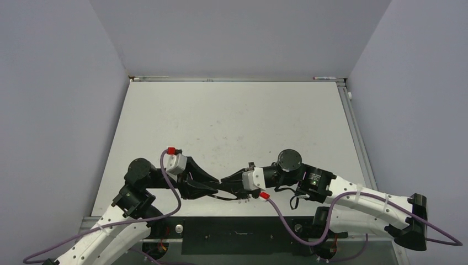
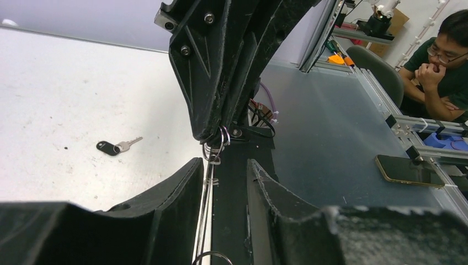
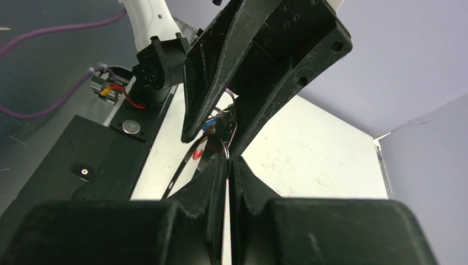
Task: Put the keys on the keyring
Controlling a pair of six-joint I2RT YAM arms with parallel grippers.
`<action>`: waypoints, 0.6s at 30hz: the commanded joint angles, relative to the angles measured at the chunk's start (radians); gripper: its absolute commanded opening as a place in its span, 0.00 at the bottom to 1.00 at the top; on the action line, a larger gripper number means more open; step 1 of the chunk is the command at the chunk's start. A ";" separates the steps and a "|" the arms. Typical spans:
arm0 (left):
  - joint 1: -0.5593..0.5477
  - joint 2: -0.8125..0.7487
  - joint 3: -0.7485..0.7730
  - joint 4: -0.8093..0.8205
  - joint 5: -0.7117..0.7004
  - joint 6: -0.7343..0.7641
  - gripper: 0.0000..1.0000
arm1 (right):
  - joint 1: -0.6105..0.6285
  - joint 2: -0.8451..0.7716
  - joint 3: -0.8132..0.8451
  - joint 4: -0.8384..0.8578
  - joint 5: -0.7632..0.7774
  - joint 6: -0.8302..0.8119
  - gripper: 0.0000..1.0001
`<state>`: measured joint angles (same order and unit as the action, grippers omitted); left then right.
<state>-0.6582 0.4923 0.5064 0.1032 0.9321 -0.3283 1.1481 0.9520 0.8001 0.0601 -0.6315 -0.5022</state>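
Observation:
My right gripper (image 3: pixel 227 159) is shut on the thin silver keyring (image 3: pixel 226 150), pinching the wire at its fingertips. In the left wrist view the keyring (image 2: pixel 205 210) runs edge-on along the inner face of one left finger, up to the right gripper's closed tips. My left gripper (image 2: pixel 223 165) is open, its fingers to either side of the wire. The two grippers meet tip to tip near the table's front edge, left (image 1: pixel 215 187) and right (image 1: pixel 226 180). A blue key (image 3: pixel 208 126) and a red key (image 3: pixel 197 155) show between the left fingers. A black key (image 2: pixel 109 147) lies loose on the table.
The black base plate (image 1: pixel 237 232) lies just below the grippers at the table's (image 1: pixel 232 121) near edge. Beyond the table, a phone (image 2: pixel 408 170) lies on a grey bench and a person (image 2: pixel 444 55) sits to the right.

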 commanded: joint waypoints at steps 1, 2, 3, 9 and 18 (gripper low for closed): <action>0.003 -0.026 0.027 0.037 0.019 0.041 0.32 | -0.021 -0.040 -0.010 0.103 -0.100 0.043 0.05; 0.004 -0.032 0.029 0.029 0.017 0.046 0.31 | -0.025 -0.044 -0.012 0.105 -0.109 0.048 0.05; 0.003 -0.036 0.028 0.026 0.017 0.050 0.30 | -0.031 -0.048 -0.012 0.108 -0.121 0.054 0.05; 0.003 -0.042 0.034 -0.003 0.002 0.076 0.28 | -0.043 -0.071 -0.019 0.149 -0.179 0.088 0.05; 0.004 -0.030 0.037 -0.005 -0.003 0.083 0.01 | -0.044 -0.064 -0.018 0.196 -0.229 0.123 0.05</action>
<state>-0.6586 0.4583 0.5068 0.0917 0.9321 -0.2626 1.1118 0.9031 0.7731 0.1349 -0.7845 -0.3996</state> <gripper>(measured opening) 0.074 0.052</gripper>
